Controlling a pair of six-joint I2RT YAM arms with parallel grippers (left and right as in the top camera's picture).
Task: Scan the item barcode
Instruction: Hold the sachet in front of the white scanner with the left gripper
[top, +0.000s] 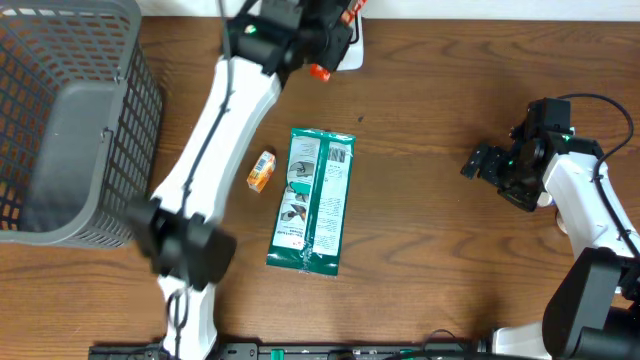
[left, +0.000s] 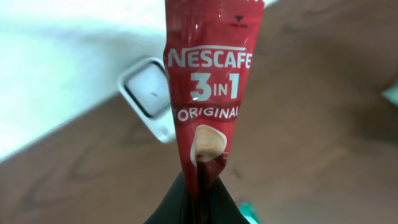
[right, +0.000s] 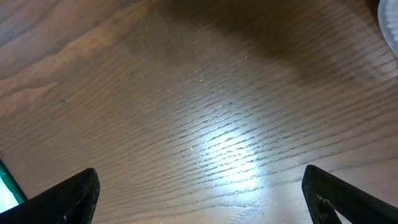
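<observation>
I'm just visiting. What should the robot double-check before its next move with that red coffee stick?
1. Left hand shut on the Nescafe sachet: ok.
2. Barcode turned toward the white device: cannot tell; only the sachet's printed front shows.
3. White device's face in plain view: ok.
4. Right hand open and empty: ok.
5. Green packet and small orange item lying apart from the device: ok.

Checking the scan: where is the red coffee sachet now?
In the left wrist view, the coffee sachet is pinched in the left claw beside the white scanner at the far edge of the table.
</observation>
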